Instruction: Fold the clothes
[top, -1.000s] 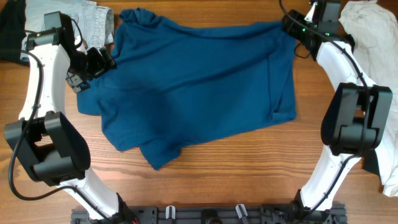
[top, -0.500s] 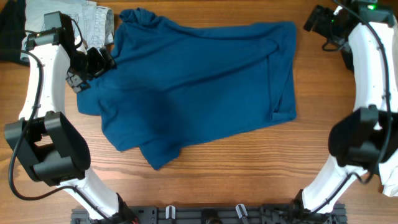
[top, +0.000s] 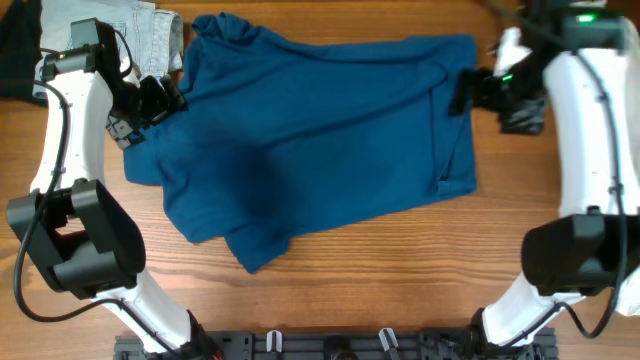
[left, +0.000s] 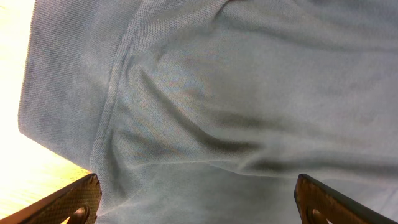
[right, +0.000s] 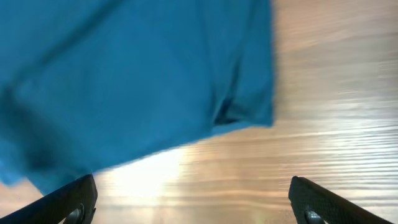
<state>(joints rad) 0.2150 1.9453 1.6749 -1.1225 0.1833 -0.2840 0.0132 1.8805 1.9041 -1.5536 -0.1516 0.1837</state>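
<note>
While the blue top (top: 320, 140) lies spread on the wooden table (top: 400, 280), both arms sit at its opposite side edges, the garment between them.

Left gripper (top: 172, 97): jaws stand wide apart, nothing between them. It sits over the top's near-side edge, fingers aimed inward across the cloth. Left wrist view: cloth fills nearly everything ahead of the fingers (left: 71, 202), soft creases running across, and a stitched band runs down one side ahead of them. A sliver of bare wood shows beyond that band. Contact between fingers and cloth: cannot tell. A bunched part of the top lies farther out from this gripper, toward the table's far edge, with a pale denim piece (top: 150, 30) just beside it.

Right gripper (top: 462, 92): jaws also spread fully, empty. It hangs just beside the top's edge on its own side, near the far corner, pointing in at the cloth. Right wrist view is blurred. The top lies ahead of the fingers (right: 71, 200) and off to one side, not between them. Bare wood lies under the gap and ahead on the other side. The cloth's edge runs straight away from the gripper, and a small turned-under flap shows at the corner ahead.

No part of the garment is lifted. Its near corner, well away from both grippers, lies rumpled with one lobe sticking out.
</note>
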